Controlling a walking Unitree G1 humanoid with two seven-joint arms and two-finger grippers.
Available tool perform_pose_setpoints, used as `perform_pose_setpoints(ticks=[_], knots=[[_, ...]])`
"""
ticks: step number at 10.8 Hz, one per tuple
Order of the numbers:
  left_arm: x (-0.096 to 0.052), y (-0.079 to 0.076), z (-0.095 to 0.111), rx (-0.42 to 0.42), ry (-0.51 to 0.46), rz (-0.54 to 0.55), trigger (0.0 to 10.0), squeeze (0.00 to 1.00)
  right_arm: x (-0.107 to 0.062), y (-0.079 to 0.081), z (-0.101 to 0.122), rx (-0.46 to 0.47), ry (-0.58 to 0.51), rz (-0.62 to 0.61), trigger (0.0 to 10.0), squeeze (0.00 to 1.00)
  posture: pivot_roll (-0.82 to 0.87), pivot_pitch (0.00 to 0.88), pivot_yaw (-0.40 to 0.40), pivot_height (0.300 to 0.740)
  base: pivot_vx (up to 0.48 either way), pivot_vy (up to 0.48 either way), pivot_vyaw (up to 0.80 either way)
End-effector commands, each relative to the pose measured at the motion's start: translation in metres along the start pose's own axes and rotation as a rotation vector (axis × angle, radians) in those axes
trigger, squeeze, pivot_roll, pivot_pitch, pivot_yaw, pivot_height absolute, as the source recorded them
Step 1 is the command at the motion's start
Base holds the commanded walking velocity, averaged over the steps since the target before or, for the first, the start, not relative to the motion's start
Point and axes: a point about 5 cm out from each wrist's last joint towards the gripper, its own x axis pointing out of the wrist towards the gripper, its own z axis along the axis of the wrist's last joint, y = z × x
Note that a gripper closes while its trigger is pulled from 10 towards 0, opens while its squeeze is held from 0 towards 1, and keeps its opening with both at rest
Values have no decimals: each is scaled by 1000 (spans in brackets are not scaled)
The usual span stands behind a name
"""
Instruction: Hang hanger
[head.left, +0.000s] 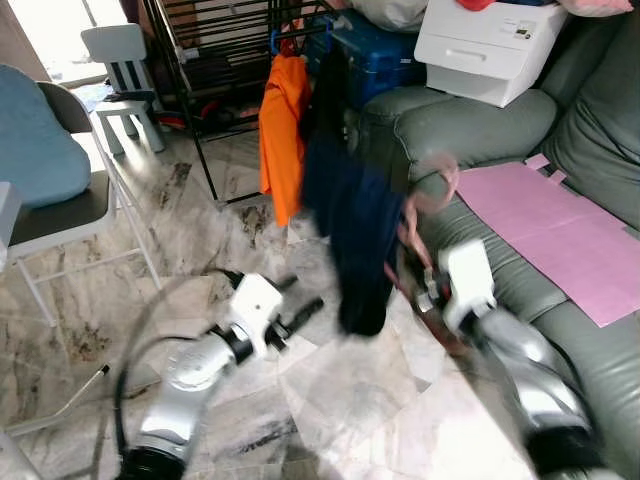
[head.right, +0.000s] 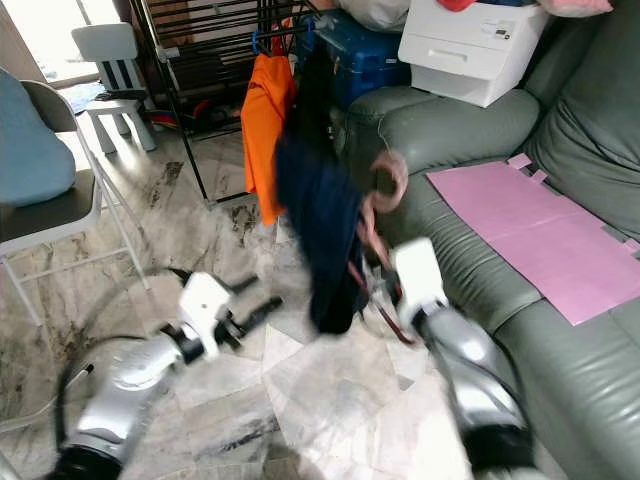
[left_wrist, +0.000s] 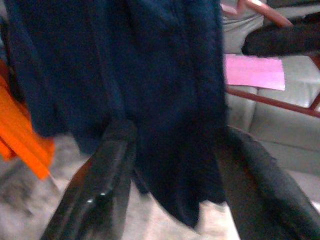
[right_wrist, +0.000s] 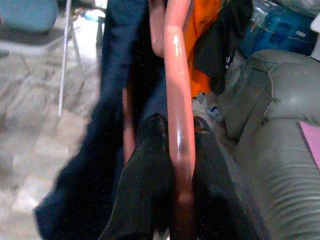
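A pink hanger (right_wrist: 177, 100) carries a dark navy garment (head.left: 350, 230), and my right gripper (right_wrist: 177, 122) is shut on its shaft. In the eye views the hanger's hook (head.left: 437, 185) rises above that gripper (head.left: 425, 292), in front of the sofa. My left gripper (head.left: 305, 312) is low on the left, close beside the garment's lower edge. Seen from the left wrist, its fingers (left_wrist: 107, 165) stand open with the navy cloth (left_wrist: 165, 90) just beyond them. A black drying rack (head.left: 220, 40) stands behind, with an orange garment (head.left: 283, 130) and a black one (head.left: 325, 90) hanging on it. The picture is blurred.
A grey-green sofa (head.left: 470, 120) on the right bears a pink sheet (head.left: 560, 230) and a white box (head.left: 490, 45). A blue case (head.left: 375, 55) sits behind it. A chair with a blue cushion (head.left: 40, 150) and a white stool (head.left: 120, 60) stand left on the marble floor.
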Motion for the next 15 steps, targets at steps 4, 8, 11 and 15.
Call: perform_pose_setpoints(ticks=[4,8,11,15], knots=[[-16,17,3,291,41,-124,10000,1000,-16,-6,1,-134,-10,232,10000,0,-166,0,48,740,0,0,0],[-20,29,2,375,80,-164,10000,1000,-24,0,-5,-258,38,394,10000,0,-163,0,56,740,0,0,0],[-18,30,0,414,82,-206,10000,1000,-26,4,-6,-314,35,456,10000,0,-169,0,59,740,0,0,0],[-15,33,0,445,83,-226,10000,1000,-29,3,-8,-377,44,484,10000,0,-176,0,57,740,0,0,0]])
